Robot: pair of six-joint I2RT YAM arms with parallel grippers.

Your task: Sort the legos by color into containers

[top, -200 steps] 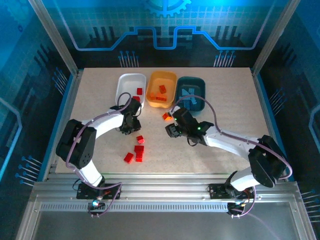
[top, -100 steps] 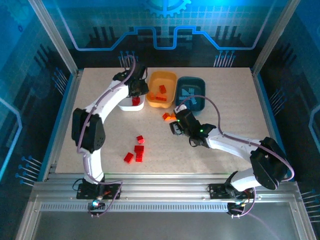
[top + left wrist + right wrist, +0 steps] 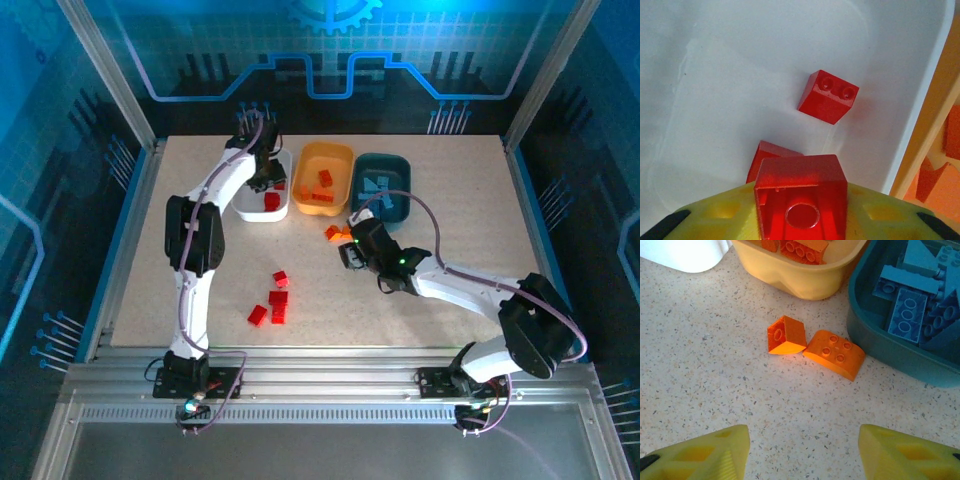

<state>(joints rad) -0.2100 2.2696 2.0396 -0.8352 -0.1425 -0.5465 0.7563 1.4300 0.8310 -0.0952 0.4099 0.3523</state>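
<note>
Hovering above the shallow white plastic tub (image 3: 715, 75), the left hand (image 3: 262, 172) is clenched on a small red studded plastic brick (image 3: 800, 195), which is pinched between the yellow fingers (image 3: 725, 217) with its hollow underside turned upward. Two more red bricks (image 3: 828, 96) lie on the tub floor just ahead of and below the hand. The brick is held here, it is judged, because red is gathered in this tub, and only the release is left of this step.

The right hand (image 3: 802, 450) is spread wide and empty, low over the speckled counter (image 3: 715, 390). A wedge-shaped orange brick (image 3: 786, 335) and a rounded four-stud orange brick (image 3: 835, 354) lie together just ahead of it, short of the orange plastic tub (image 3: 805, 275) and the dark teal tub (image 3: 880, 355) to its right. The open spread is judged to be readied for one of them. A few loose red bricks (image 3: 278, 298) lie on the counter well behind both hands.
</note>
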